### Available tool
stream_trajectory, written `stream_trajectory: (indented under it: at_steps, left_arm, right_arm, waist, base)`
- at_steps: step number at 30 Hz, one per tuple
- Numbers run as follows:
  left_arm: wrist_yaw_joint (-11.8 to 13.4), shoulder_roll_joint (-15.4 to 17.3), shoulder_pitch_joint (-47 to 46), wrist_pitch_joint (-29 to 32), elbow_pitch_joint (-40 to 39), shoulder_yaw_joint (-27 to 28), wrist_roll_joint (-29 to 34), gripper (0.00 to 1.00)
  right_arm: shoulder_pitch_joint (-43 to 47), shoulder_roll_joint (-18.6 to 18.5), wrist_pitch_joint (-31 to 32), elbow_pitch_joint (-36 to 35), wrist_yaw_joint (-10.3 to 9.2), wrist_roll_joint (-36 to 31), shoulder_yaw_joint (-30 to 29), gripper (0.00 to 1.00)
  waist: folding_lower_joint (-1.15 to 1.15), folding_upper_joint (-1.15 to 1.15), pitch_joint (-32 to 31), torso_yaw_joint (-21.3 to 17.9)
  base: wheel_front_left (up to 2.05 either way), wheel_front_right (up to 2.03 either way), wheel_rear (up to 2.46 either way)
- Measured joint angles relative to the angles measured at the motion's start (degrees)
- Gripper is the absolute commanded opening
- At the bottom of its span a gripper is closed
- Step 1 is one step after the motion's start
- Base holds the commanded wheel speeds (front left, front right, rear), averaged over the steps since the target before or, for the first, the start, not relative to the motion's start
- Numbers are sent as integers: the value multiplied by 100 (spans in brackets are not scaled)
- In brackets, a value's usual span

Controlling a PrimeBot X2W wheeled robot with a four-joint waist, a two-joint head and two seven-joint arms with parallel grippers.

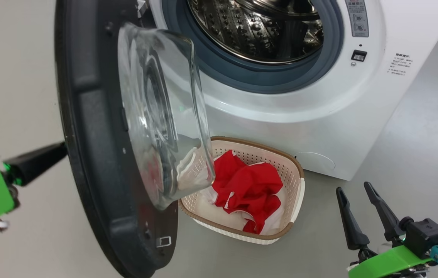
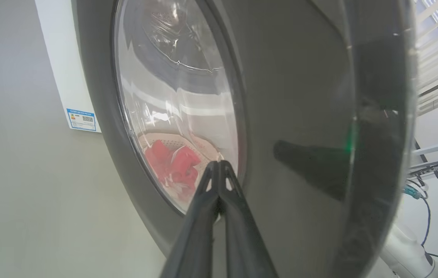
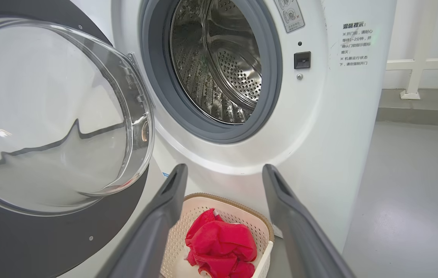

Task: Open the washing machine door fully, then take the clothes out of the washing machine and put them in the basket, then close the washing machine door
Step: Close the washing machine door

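Clothes (image 1: 249, 185): red heap with white trim, lying in the basket, lower centre of the head view.
Basket (image 1: 295, 181): on the floor (image 1: 415, 154), just before the washing machine (image 1: 319, 116).
Washing machine door (image 1: 95, 162): swung out, centre left (glass bowl (image 1: 157, 116) bulging toward the machine).
Left gripper (image 2: 219, 166): fingers pressed together, tips at the door's glossy outer face.
Right gripper (image 1: 353, 188): lower right, spread wide, holding nothing.

Clothes (image 1: 249, 185) red, white trim; basket (image 1: 292, 173) cream, perforated, brown rim; washing machine (image 1: 280, 112) white, gasket (image 1: 242, 79) grey; door (image 1: 87, 135) rim black
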Motion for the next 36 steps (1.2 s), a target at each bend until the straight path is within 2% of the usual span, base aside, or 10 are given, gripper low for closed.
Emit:
stream_trajectory:
  at_steps: [9,10,13,15,17,18,19,20,21,36]
  left_arm:
    - [0,27,383,-800,428,-308,248,3]
    - [-1,30,437,-920,472,-333,272,13]
    - [-1,55,648,-1301,634,-423,377,25]
    - [-1,69,815,-1619,732,-481,493,42]
    - [-1,75,982,-1904,817,-533,545,45]
    - [-1,80,1160,-2214,894,-590,635,70]
    - [-1,91,1263,-2354,924,-639,676,78]
    - [-1,68,1360,-2507,964,-660,673,96]
    - [-1,45,1440,-2636,1002,-683,666,100]
    - [-4,-34,2167,-4690,1328,-1237,1001,100]
  right_arm:
    - [26,11,0,4,0,0,41,100]
    - [29,11,0,4,0,0,52,100]
    - [42,14,0,11,0,0,107,100]
    - [68,30,0,9,0,0,133,100]
    - [160,45,0,10,0,1,147,100]
    - [217,56,0,8,0,0,157,100]
    - [244,60,0,8,0,0,162,100]
    - [260,66,0,8,0,0,166,100]
    - [264,67,0,7,0,0,168,100]
    - [263,0,0,4,0,1,180,100]
  waist:
    - [0,0,-116,68]
    - [0,0,-136,73]
    - [0,0,-202,86]
    - [0,0,-248,93]
    - [0,0,-294,102]
    - [0,0,-329,117]
    - [0,0,-343,128]
    - [0,0,-354,142]
    - [0,0,-361,156]
    - [0,0,-309,256]
  base:
    - [0,0,0]
    - [0,0,0]
    - [0,0,0]
    - [0,0,0]
    - [0,0,0]
    - [0,0,0]
    - [0,0,0]
    - [0,0,0]
    - [0,0,0]
    - [0,0,0]
